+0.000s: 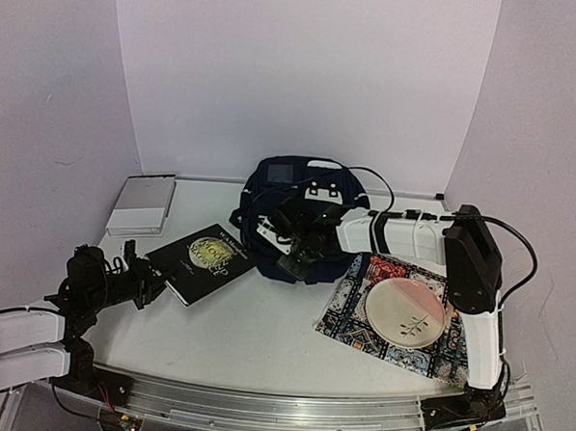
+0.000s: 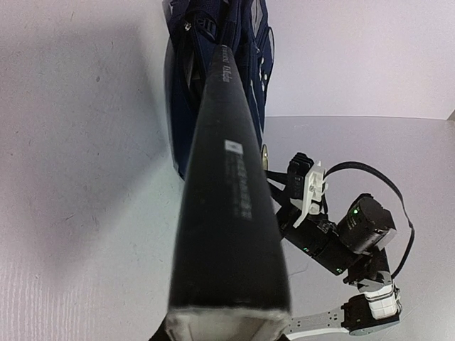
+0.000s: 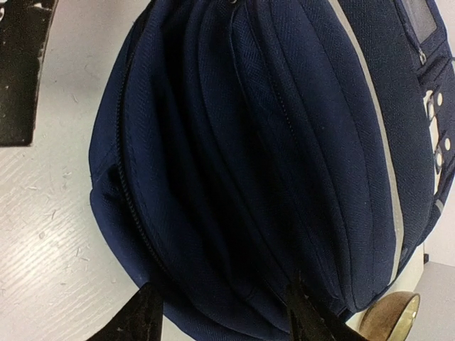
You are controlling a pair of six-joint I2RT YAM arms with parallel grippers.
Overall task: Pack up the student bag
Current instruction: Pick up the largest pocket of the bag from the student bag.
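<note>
The student bag (image 1: 303, 199), dark navy with white trim, lies at the back middle of the table. My right gripper (image 1: 294, 247) is at its front side. In the right wrist view its two dark fingertips (image 3: 146, 316) stand wide apart with the bag's navy folds and zips (image 3: 270, 156) close ahead, and nothing is held. A black book with a gold cover emblem (image 1: 204, 257) lies left of the bag. My left gripper (image 1: 149, 278) is shut on its near left edge. In the left wrist view the book's spine (image 2: 227, 213) runs straight ahead toward the bag (image 2: 213, 42).
A flat white box (image 1: 142, 204) lies at the back left. A patterned mat (image 1: 360, 316) with a pink plate (image 1: 406, 311) lies at the right, by the right arm.
</note>
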